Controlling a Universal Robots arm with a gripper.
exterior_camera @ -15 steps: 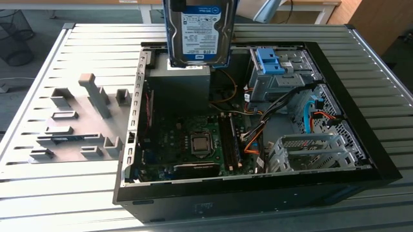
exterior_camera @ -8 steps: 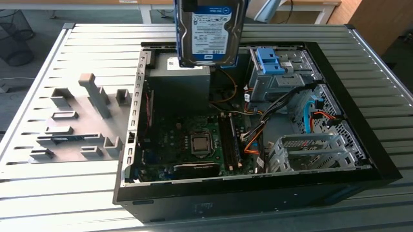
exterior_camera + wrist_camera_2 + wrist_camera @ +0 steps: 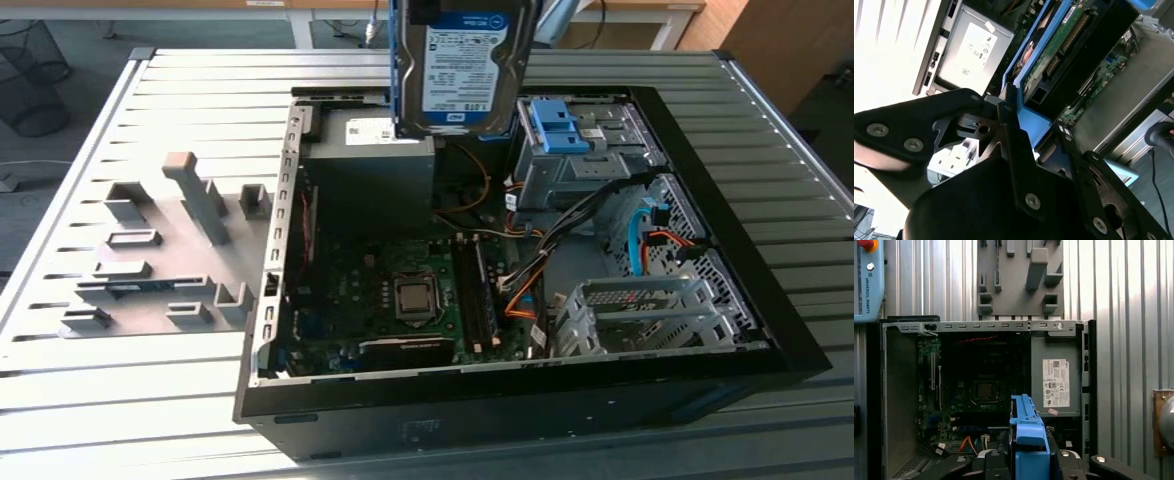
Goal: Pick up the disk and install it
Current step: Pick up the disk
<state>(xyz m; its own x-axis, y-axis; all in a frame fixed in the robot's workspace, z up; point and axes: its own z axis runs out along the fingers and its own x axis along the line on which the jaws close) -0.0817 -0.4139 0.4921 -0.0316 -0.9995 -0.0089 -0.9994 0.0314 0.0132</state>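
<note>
Your slatted metal tabletop (image 3: 134,400) carries everything, and past its far corner on the exterior view's left a wire waste bin (image 3: 34,75) stands on the floor. A grey fixture plate (image 3: 147,260) studded with upright blocks lies flat on the slats, just beside the open computer case (image 3: 787,330). The case lies on its side, with its motherboard (image 3: 400,300) exposed. At the back of the case you see the dark grey power supply (image 3: 367,165), then a blue latch piece (image 3: 561,130) on its metal cage, and nearer the front a perforated drive cage (image 3: 641,315). A wooden cabinet (image 3: 781,40) stands off the exterior view's right. The disk (image 3: 467,65) hangs upright in the air over the back of the case, with its label facing the exterior camera and its lower edge just above the power supply. In the first wrist view the tool (image 3: 1029,460) points straight down into the case and is clamped on the disk's blue rails, with black fingers (image 3: 996,460) pressing from either side.
</note>
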